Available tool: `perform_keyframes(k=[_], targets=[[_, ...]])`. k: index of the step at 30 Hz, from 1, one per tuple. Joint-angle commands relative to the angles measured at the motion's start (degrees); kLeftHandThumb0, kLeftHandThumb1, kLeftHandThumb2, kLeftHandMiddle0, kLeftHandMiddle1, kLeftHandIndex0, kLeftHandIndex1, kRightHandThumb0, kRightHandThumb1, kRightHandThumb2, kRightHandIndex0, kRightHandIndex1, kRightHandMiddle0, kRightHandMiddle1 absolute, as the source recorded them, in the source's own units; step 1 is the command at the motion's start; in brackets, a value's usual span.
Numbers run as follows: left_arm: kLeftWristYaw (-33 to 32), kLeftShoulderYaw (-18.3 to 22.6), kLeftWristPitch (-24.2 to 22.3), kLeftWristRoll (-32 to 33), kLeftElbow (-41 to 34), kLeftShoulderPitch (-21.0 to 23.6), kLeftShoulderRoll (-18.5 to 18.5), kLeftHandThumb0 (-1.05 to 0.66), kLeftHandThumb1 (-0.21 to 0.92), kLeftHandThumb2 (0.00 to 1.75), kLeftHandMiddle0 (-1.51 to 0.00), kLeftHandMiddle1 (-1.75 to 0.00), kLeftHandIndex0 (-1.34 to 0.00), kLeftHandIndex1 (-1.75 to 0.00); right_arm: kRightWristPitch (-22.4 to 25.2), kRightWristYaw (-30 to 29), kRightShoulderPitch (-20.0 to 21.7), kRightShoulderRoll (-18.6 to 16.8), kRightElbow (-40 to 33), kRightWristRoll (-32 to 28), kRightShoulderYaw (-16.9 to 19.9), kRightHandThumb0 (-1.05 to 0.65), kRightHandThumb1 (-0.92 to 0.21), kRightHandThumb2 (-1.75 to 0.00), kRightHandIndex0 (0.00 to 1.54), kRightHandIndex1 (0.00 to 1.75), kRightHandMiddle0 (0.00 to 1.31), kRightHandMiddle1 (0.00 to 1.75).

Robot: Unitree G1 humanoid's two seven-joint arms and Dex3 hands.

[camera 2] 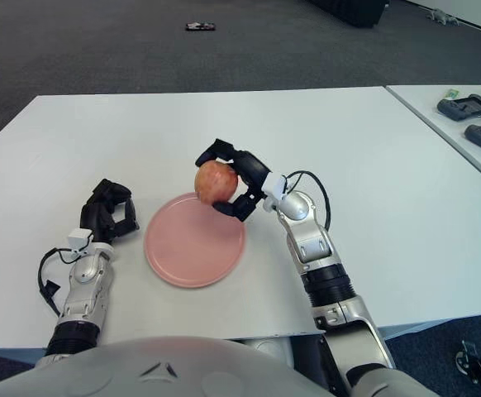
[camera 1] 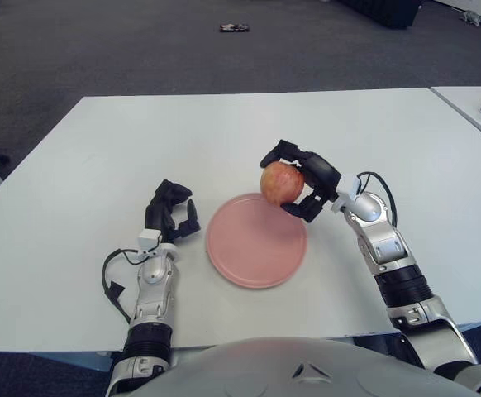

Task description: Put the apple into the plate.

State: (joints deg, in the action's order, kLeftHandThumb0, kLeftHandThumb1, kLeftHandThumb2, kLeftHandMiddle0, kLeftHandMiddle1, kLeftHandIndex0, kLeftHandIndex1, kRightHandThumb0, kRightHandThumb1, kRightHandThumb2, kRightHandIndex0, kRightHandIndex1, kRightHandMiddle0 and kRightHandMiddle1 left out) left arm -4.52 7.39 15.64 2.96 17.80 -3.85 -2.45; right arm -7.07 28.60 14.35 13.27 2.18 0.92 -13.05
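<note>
A red-yellow apple (camera 1: pixel 280 181) is held in my right hand (camera 1: pixel 300 182), whose black fingers are curled around it. The hand carries the apple just above the far right rim of the pink plate (camera 1: pixel 253 244), which lies flat on the white table (camera 1: pixel 224 132) and holds nothing. The same apple (camera 2: pixel 215 181) and plate (camera 2: pixel 191 244) show in the right eye view. My left hand (camera 1: pixel 171 212) shows to the left of the plate, fingers curled, holding nothing.
A second white table (camera 2: pixel 464 124) stands at the right with dark devices (camera 2: pixel 470 106) on it. A small dark object (camera 1: pixel 234 27) lies on the grey carpet beyond the table.
</note>
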Motion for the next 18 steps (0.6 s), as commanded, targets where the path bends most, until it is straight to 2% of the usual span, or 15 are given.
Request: perform_keyframes(k=[1,8,18], targets=[[-0.4,-0.2,-2.2,-0.2,1.5,-1.4,-0.4,-0.50,0.27,1.39,-1.27,-1.75,-0.65,-1.75,0.3,2.1,0.5,1.2,-2.6,0.9,-1.7,-0.60,-0.04,-1.66,1.37,1.75,0.85,1.75],[-0.5,-0.3,-1.9,-0.5,1.5,-1.6,-0.4,-0.50,0.26,1.40,-1.27,-1.75,-0.66,-1.75,-0.5,3.6,0.2,3.0,-4.7,4.0,-4.1,-0.59,-0.07,-1.62,1.35,1.75,0.82,1.75],[-0.4,-0.2,-1.6,-0.3,2.1,-1.4,-0.2,-0.50,0.26,1.40,-1.27,-1.75,-0.66,-1.75,-1.9,4.2,-0.5,6.7,-8.7,11.6,-7.8,-0.56,-0.11,-1.58,1.33,1.75,0.79,1.75]])
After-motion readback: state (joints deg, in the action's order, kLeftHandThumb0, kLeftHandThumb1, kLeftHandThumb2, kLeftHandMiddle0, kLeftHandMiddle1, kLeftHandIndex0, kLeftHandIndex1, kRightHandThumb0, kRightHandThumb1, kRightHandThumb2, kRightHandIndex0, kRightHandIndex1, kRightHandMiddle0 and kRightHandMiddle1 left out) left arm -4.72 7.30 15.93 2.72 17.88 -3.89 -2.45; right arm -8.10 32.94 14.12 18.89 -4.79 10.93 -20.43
